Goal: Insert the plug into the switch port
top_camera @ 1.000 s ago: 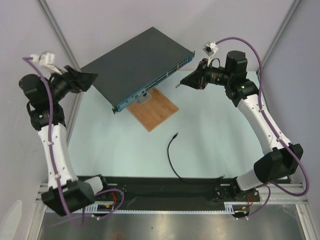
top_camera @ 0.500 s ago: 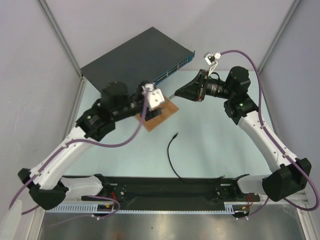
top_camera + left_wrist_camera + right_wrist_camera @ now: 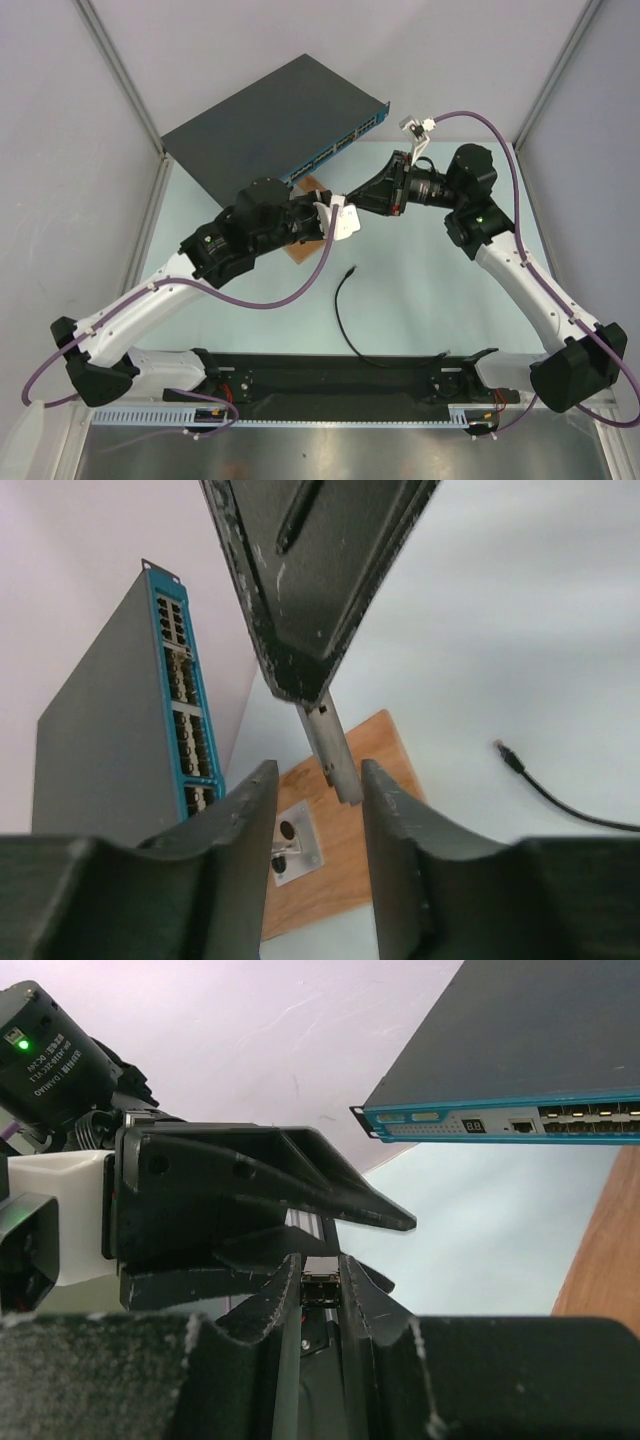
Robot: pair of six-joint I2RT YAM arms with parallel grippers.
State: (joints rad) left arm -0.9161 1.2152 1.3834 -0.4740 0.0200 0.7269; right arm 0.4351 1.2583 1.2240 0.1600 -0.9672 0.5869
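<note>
The plug [image 3: 351,270] lies loose on the table at the end of its thin black cable [image 3: 339,312]; it also shows in the left wrist view as the plug [image 3: 508,754]. The switch [image 3: 270,110] sits at the back, its teal strip of switch ports [image 3: 335,150] facing the arms. My right gripper [image 3: 319,1265] is shut on a short grey metal piece [image 3: 320,1285]. My left gripper [image 3: 317,770] stands open around the free end of that grey piece [image 3: 335,755], which lies close to its right finger, with a gap on the left.
A brown wooden board [image 3: 375,810] with a small metal bracket [image 3: 295,845] lies in front of the switch, under both grippers. The left arm [image 3: 200,270] stretches across the table's left half. Cage posts [image 3: 120,75] stand at the back corners.
The left arm swung in from the far left to the centre, bringing its gripper to the right one, and its jaws narrowed. The right gripper moved slightly left with the grey piece.
</note>
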